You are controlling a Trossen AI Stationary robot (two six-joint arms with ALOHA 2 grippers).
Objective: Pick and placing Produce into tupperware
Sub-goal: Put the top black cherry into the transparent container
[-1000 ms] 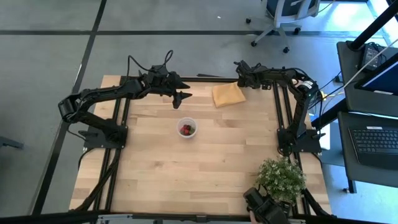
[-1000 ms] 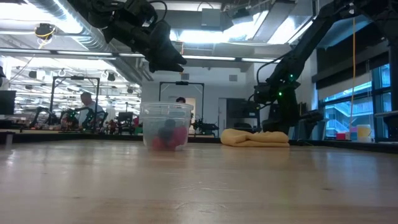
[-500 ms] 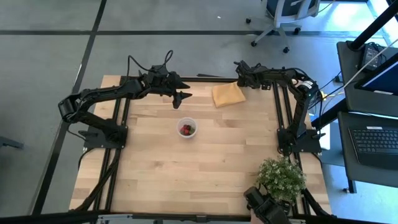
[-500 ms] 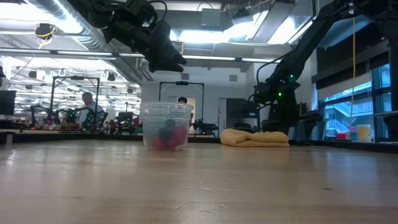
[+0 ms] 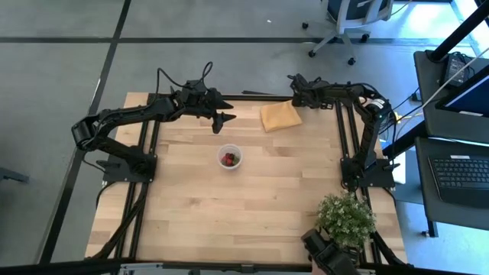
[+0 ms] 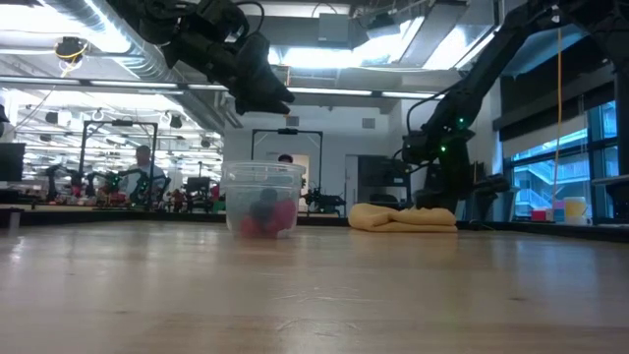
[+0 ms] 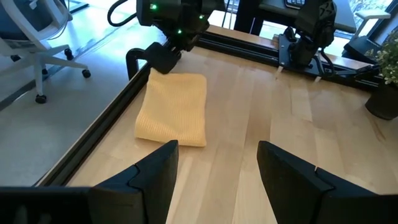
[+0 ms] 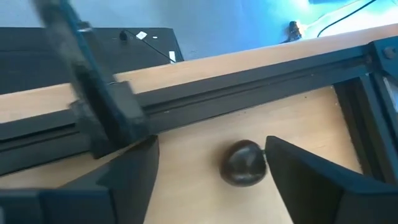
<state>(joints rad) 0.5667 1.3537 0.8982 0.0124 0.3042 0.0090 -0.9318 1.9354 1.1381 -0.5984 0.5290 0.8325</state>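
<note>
Pale matt wood table [image 5: 252, 206], translucent plastic tupperware [image 5: 229, 157], yellow knit cloth [image 7: 174, 109]

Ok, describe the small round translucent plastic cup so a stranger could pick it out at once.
Start at the pale wooden table. Near its centre stands the small round translucent plastic cup, alone, apart from the folded yellow cloth. Only it holds tiny red and dark fruits.

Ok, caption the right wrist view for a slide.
Right tool open around a dark maroon berry lying on the wooden table beside the black frame rail.

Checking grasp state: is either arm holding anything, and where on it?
Nothing held. Right gripper jaws open around a dark berry, not gripping. Left gripper open, empty.
</note>
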